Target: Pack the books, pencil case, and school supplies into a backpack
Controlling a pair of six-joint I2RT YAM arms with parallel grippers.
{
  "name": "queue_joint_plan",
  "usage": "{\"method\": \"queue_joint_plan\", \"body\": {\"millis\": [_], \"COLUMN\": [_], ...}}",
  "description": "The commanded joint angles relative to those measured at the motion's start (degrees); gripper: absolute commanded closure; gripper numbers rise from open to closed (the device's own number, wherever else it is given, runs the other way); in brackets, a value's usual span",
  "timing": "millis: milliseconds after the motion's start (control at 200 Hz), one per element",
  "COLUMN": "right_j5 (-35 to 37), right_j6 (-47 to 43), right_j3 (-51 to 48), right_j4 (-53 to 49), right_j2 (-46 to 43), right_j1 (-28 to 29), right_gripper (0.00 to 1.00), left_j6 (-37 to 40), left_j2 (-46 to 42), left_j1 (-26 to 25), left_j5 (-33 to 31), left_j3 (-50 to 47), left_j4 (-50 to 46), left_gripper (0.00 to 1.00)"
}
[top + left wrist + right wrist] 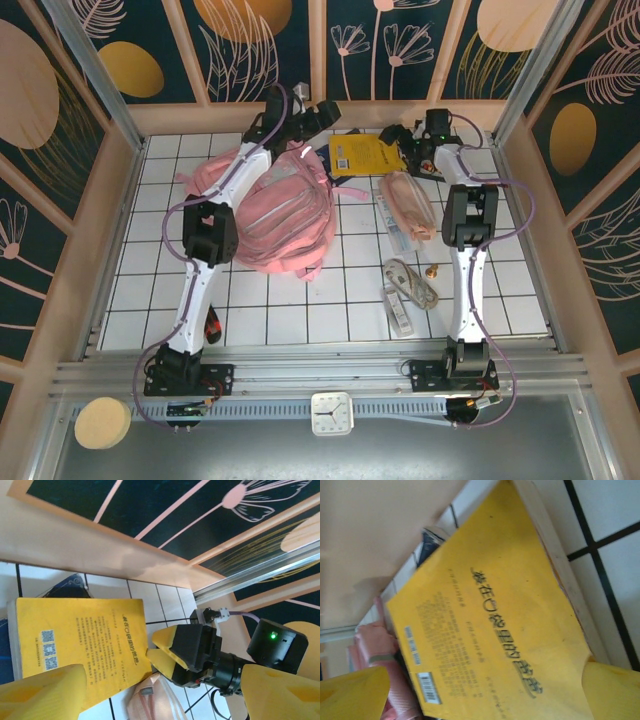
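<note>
Beside backpack [285,215], yellow book [365,157] atop navy book [70,586]; pencil case [410,205] near; left pincer [162,680], right pincer [485,672] spread

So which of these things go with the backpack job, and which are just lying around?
For the job: pink backpack, yellow book, navy book, pink pencil case, ruler, cord bundle.
Just lying about: white clock, red-and-black utility knife, round tan disc.
</note>
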Motion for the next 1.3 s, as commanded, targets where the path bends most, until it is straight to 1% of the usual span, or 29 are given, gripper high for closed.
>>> {"method": "queue_joint_plan", "body": {"millis": [0,110,300,390,490,645,691,746,886,986,1101,1141,1216,1266,1291], "right_j5": [-0.5,1.4,5.1,4.2,2.9,6.6,6.6,4.8,-5.1,-10.4,-14.3,-15.6,-17.7,-17.8,-17.3], "right_j6": [-2.7,-4.3,-8.4,-9.3,-10.9,-15.0,-15.9,-16.4,-15.4,-15.5,-13.4,-11.7,-9.0,-8.4,-8.5], "right_j3": [2.6,2.7,3.4,3.8,6.5,7.5,7.2,7.2,7.7,6.2,0.7,-1.8,-6.5,-8.1,-8.4], "right_j4": [-2.1,-3.6,-6.3,-5.7,-7.0,-8.9,-8.6,-8.2,-6.3,-3.4,3.8,7.2,13.2,14.9,14.8], "right_j2": [1.6,2.1,1.6,2.3,4.7,5.3,5.5,6.1,8.7,8.6,5.3,3.6,0.7,-0.7,-1.4], "right_j1": [-0.6,-0.8,-0.9,-1.0,-0.7,-0.1,-0.1,-0.1,-0.1,0.6,1.2,1.3,1.4,1.4,1.6], "right_gripper": [0.01,0.01,0.01,0.01,0.01,0.01,0.01,0.01,0.03,0.06,0.13,0.18,0.30,0.36,0.41], "left_j6": [-4.5,-5.2,-5.5,-6.4,-6.9,-8.3,-8.8,-9.4,-10.7,-10.6,-10.2,-10.0,-9.7,-9.4,-9.3], "left_j2": [4.0,6.6,10.2,11.2,12.1,14.0,14.6,15.2,16.5,16.9,17.1,17.2,17.1,17.0,16.9], "left_j1": [0.3,-0.1,-0.8,-1.1,-1.6,-2.3,-2.7,-3.1,-3.4,-3.4,-3.4,-3.4,-3.4,-3.3,-3.3], "left_j5": [-0.6,-2.3,-3.3,-3.3,-3.5,-3.0,-2.7,-2.7,-2.2,-1.8,-1.3,-1.2,-0.8,-0.7,-0.5], "left_j3": [1.6,2.9,4.7,4.5,4.5,4.6,4.6,4.6,4.6,4.7,4.6,4.6,4.6,4.6,4.6], "left_j4": [-1.1,-2.7,-4.4,-4.6,-4.5,-3.9,-3.6,-3.4,-2.7,-2.4,-2.4,-2.4,-2.4,-2.4,-2.4], "left_gripper": [0.21,0.21,0.21,0.22,0.23,0.25,0.25,0.25,0.27,0.27,0.28,0.28,0.28,0.28,0.28]}}
